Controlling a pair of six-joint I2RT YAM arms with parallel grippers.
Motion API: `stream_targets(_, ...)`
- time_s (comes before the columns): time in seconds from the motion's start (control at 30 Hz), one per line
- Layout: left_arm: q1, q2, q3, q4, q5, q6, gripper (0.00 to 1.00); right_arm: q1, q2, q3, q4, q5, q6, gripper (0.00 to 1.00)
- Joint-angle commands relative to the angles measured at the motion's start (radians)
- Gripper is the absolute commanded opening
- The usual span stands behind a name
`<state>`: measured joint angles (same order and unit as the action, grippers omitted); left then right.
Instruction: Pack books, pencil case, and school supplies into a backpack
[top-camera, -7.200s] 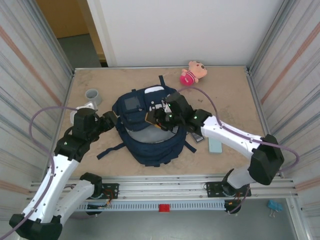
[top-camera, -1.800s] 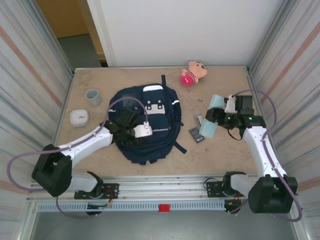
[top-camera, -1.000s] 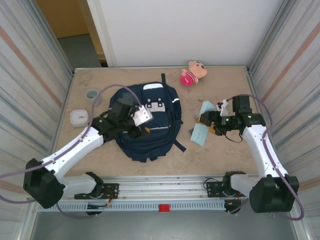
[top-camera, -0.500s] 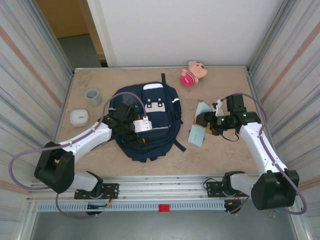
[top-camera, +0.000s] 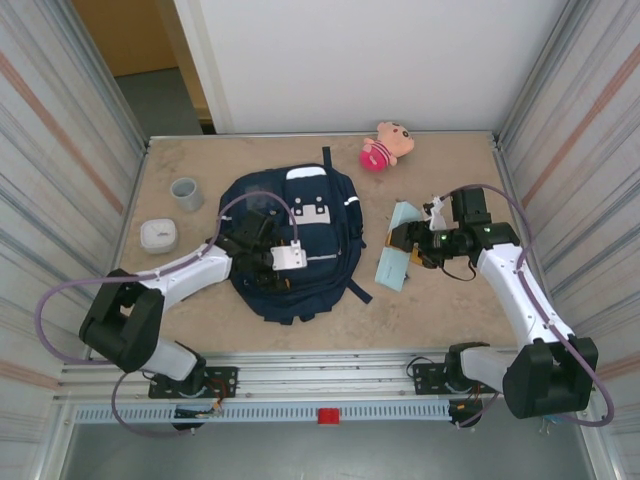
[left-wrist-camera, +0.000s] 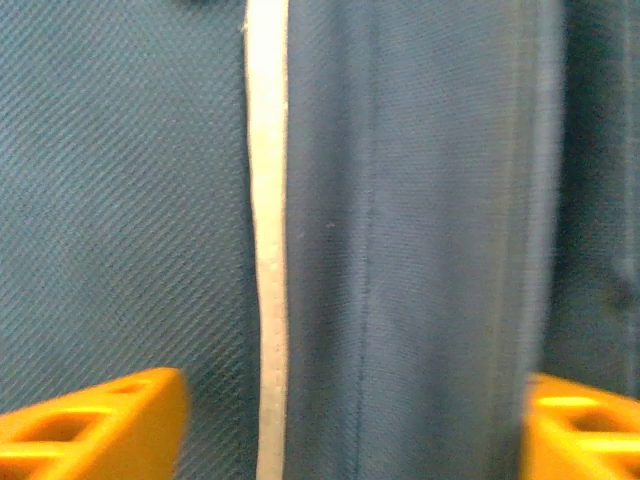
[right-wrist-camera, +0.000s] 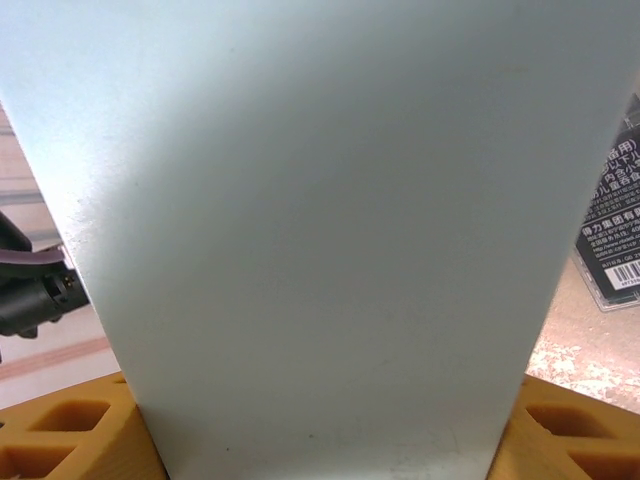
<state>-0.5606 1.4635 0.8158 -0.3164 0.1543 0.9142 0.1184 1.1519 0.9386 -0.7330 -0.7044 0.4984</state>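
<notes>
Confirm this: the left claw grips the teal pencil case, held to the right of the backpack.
Not quite: it is the right claw that grips the teal pencil case, held to the right of the backpack. The top external view shows it.

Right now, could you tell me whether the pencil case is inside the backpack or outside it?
Outside: the right pincer holds the pencil case to the right of the backpack.
</notes>
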Motion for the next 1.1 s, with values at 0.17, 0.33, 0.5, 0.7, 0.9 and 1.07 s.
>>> stream_targets(0.17, -0.002, -0.126, 0.003, 0.068, -0.007, -0.135, 0.00, 0.005, -0.021, -0.001, 0.011, 0.012, 0.024, 0.53)
stream_targets(0.33, -0.006, -0.220, 0.049, -0.008, 0.045, -0.258, 0.00, -0.006, -0.032, -0.002, 0.007, 0.013, 0.049, 0.52)
stream_targets(0.5, -0.054, -0.284, 0.124, -0.033, 0.047, -0.541, 0.00, -0.015, -0.057, -0.025, 0.007, -0.017, 0.137, 0.53)
stream_targets(0.7, -0.081, -0.301, 0.214, -0.026, 0.029, -0.811, 0.00, 0.090, -0.112, -0.144, 0.186, -0.096, 0.374, 0.54)
stream_targets(0.9, -0.081, -0.272, 0.323, -0.058, 0.062, -0.893, 0.00, 0.288, -0.044, -0.192, 0.486, -0.028, 0.650, 0.56)
stream_targets(1.07, -0.075, -0.273, 0.345, -0.029, 0.057, -0.909, 0.00, 0.413, 0.117, -0.174, 0.701, 0.098, 0.842, 0.58)
